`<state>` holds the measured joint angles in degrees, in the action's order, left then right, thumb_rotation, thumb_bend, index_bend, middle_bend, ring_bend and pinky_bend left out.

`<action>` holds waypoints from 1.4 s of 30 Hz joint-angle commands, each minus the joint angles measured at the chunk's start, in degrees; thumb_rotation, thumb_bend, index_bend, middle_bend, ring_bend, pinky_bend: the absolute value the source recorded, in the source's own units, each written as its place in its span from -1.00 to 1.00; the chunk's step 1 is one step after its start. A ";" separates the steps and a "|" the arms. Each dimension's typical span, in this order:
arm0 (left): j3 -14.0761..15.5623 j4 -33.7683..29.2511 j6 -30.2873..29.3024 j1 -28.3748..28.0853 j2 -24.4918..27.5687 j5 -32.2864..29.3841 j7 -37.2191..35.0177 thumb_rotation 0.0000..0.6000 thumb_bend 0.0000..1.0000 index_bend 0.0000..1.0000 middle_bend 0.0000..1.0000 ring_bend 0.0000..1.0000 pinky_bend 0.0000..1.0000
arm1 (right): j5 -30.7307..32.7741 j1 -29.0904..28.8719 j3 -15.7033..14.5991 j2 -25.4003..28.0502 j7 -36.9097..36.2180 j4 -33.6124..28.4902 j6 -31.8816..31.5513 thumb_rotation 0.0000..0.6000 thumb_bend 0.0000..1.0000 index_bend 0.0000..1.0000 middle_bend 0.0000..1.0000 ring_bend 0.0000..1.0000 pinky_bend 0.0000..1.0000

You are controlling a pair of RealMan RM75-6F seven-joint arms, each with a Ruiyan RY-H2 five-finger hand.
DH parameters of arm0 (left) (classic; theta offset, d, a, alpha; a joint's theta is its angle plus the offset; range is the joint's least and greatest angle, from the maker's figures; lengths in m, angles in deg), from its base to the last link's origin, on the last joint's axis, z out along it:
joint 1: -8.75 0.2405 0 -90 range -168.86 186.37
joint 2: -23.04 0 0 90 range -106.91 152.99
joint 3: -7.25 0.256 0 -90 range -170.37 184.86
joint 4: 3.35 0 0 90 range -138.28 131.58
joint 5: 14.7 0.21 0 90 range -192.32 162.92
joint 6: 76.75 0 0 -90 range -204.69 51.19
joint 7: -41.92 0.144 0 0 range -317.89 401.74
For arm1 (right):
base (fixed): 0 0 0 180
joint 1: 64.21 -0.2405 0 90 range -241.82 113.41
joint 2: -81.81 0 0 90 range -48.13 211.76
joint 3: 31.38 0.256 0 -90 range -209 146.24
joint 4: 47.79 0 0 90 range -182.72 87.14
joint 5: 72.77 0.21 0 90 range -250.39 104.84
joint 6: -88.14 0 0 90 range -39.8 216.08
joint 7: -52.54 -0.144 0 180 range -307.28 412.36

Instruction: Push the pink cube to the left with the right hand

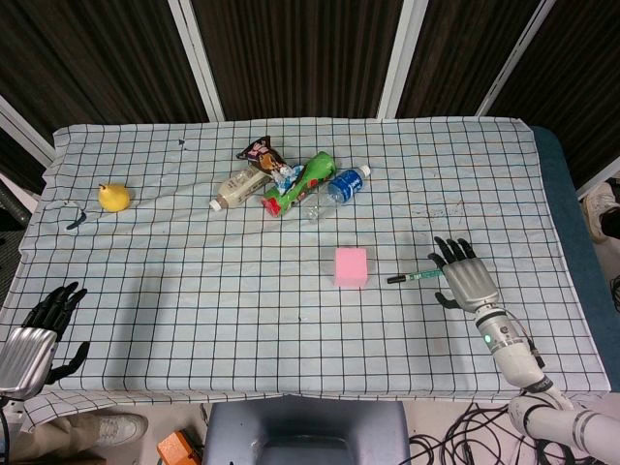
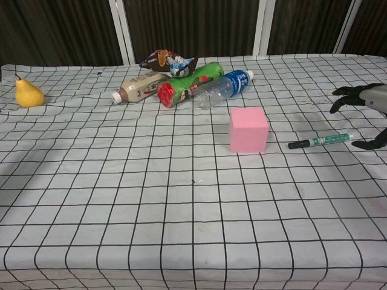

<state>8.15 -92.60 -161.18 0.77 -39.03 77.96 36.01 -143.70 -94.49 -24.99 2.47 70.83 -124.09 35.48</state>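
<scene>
**Pink cube mid-desk, my right robot hand open beside the marker**

The pink cube [image 1: 351, 266] sits on the checked cloth near the middle of the desk [image 1: 194, 291], apart from everything else. My right robot hand [image 1: 465, 276] is to the right of it, fingers spread and holding nothing, palm down low over the cloth. A green marker [image 1: 415, 277] lies between that hand and the cube, its near end just beside my fingers. My left robot hand [image 1: 44, 325] is at the near left corner, fingers apart and empty. Behind the cube lie a water bottle [image 1: 337, 189], a green can [image 1: 298, 182], a milk-tea bottle [image 1: 240, 188] and a snack packet [image 1: 259, 150], bunched together. A yellow pear [image 1: 113, 197] stands far left.
</scene>
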 commanded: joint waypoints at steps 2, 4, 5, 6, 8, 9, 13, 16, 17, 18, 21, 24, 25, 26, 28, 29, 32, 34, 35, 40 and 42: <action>0.00 0.19 0.29 -0.12 -0.09 -0.10 -0.02 1.00 -0.19 -1.00 -1.00 -1.00 -0.66 | 0.29 -0.53 -0.12 -0.13 0.95 -0.19 0.24 1.00 -0.14 -0.29 -0.93 -1.00 -1.00; -0.08 0.14 0.68 -0.31 -0.11 -0.34 -0.01 1.00 -0.19 -1.00 -1.00 -1.00 -0.66 | 0.57 -0.91 -0.22 -0.42 1.79 0.25 0.46 1.00 -0.14 -0.23 -0.93 -1.00 -1.00; -0.07 0.13 0.80 -0.36 -0.12 -0.35 0.14 1.00 -0.19 -1.00 -1.00 -1.00 -0.66 | 0.79 -1.12 -0.21 -0.66 2.15 0.68 0.67 1.00 -0.14 -0.20 -0.92 -1.00 -1.00; -0.06 0.09 0.88 -0.42 -0.14 -0.31 0.20 1.00 -0.19 -1.00 -1.00 -1.00 -0.66 | 1.09 -1.38 -0.17 -1.00 2.41 1.21 1.00 1.00 -0.14 -0.15 -0.92 -1.00 -1.00; -0.11 0.04 0.89 -0.46 -0.20 -0.34 0.43 1.00 -0.19 -1.00 -1.00 -1.00 -0.66 | 1.80 -2.15 0.11 -1.97 2.56 2.65 1.96 1.00 -0.14 -0.08 -0.90 -1.00 -1.00; -0.12 0.03 0.89 -0.46 -0.22 -0.38 0.53 1.00 -0.19 -1.00 -1.00 -1.00 -0.66 | 1.96 -2.46 0.23 -2.38 2.49 3.26 2.26 1.00 -0.14 -0.04 -0.87 -1.00 -1.00; -0.21 0.00 1.21 -0.57 -0.24 -0.73 0.62 1.00 -0.19 -1.00 -1.00 -1.00 -0.66 | 1.84 -4.57 1.00 -5.08 0.75 7.02 4.32 1.00 -0.14 0.04 -0.76 -1.00 -1.00; -0.27 0.01 1.33 -0.64 -0.23 -0.85 0.44 1.00 -0.19 -1.00 -1.00 -1.00 -0.66 | 1.45 -5.25 1.05 -5.96 0.55 8.31 4.68 1.00 -0.14 0.05 -0.74 -1.00 -1.00; -0.29 0.02 1.34 -0.65 -0.23 -0.88 0.37 1.00 -0.19 -1.00 -1.00 -1.00 -0.66 | 1.33 -5.38 1.03 -6.13 0.60 8.54 4.69 1.00 -0.14 0.05 -0.73 -1.00 -1.00; -0.34 0.04 1.32 -0.66 -0.24 -0.93 0.27 1.00 -0.19 -1.00 -1.00 -1.00 -0.66 | 1.07 -5.57 1.00 -6.33 0.76 8.78 4.64 1.00 -0.14 0.06 -0.73 -1.00 -1.00; -0.61 0.32 1.24 -0.65 -0.17 -1.37 -0.46 1.00 -0.19 -1.00 -1.00 -1.00 -0.66 | -0.08 -6.59 1.01 -8.07 1.17 10.54 4.14 1.00 -0.14 0.11 -0.70 -1.00 -1.00; -0.73 0.51 0.67 -0.41 -0.02 -1.44 -0.99 1.00 -0.19 -1.00 -1.00 -1.00 -0.66 | -0.10 -7.12 0.54 -9.31 1.21 11.99 4.96 1.00 -0.14 0.13 -0.70 -1.00 -1.00; -0.72 0.57 0.54 -0.36 -0.01 -1.39 -1.08 1.00 -0.19 -1.00 -1.00 -1.00 -0.66 | -0.02 -7.12 0.45 -9.57 1.21 12.36 4.99 1.00 -0.14 0.15 -0.70 -1.00 -1.00; -0.72 0.61 0.51 -0.35 0.00 -1.37 -1.16 1.00 -0.19 -1.00 -1.00 -1.00 -0.66 | 0.05 -7.13 0.39 -9.81 1.16 12.69 5.03 1.00 -0.13 0.15 -0.70 -1.00 -1.00; -0.67 0.62 0.56 -0.35 0.03 -1.34 -1.25 1.00 -0.19 -1.00 -1.00 -1.00 -0.66 | 0.26 -7.24 0.30 -10.34 0.98 13.44 5.30 1.00 -0.11 0.17 -0.70 -1.00 -1.00; -0.65 0.61 0.57 -0.36 0.04 -1.32 -1.24 1.00 -0.19 -1.00 -1.00 -1.00 -0.66 | 0.29 -7.33 0.27 -10.55 0.92 13.72 5.42 1.00 -0.10 0.18 -0.70 -1.00 -1.00; -0.66 0.60 0.46 -0.34 0.03 -1.24 -1.23 1.00 -0.19 -1.00 -1.00 -1.00 -0.66 | 0.21 -7.58 0.14 -11.11 0.72 14.38 5.60 1.00 -0.08 0.21 -0.70 -1.00 -1.00; -0.68 0.61 0.38 -0.29 0.02 -1.28 -1.26 1.00 -0.19 -1.00 -1.00 -1.00 -0.66 | 0.02 -7.66 0.04 -11.32 0.54 14.59 5.51 1.00 -0.08 0.23 -0.70 -1.00 -1.00; -0.68 0.62 0.38 -0.29 0.02 -1.30 -1.29 1.00 -0.19 -1.00 -1.00 -1.00 -0.66 | -0.09 -7.67 -0.02 -11.36 0.49 14.65 5.42 1.00 -0.08 0.25 -0.70 -1.00 -1.00; -0.63 0.65 0.44 -0.31 0.03 -1.23 -1.35 1.00 -0.20 -1.00 -1.00 -1.00 -0.66 | -0.33 -7.55 -0.35 -11.29 0.50 14.70 5.03 1.00 -0.08 0.34 -0.69 -1.00 -1.00; -0.61 0.64 0.45 -0.30 0.04 -1.20 -1.33 1.00 -0.20 -1.00 -1.00 -1.00 -0.66 | -0.22 -7.53 -0.41 -11.30 0.68 14.82 5.01 1.00 -0.08 0.35 -0.69 -1.00 -1.00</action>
<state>7.55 -91.97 -160.73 0.47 -39.00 76.76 34.68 -143.93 -102.02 -25.38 -8.83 71.50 -109.29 40.49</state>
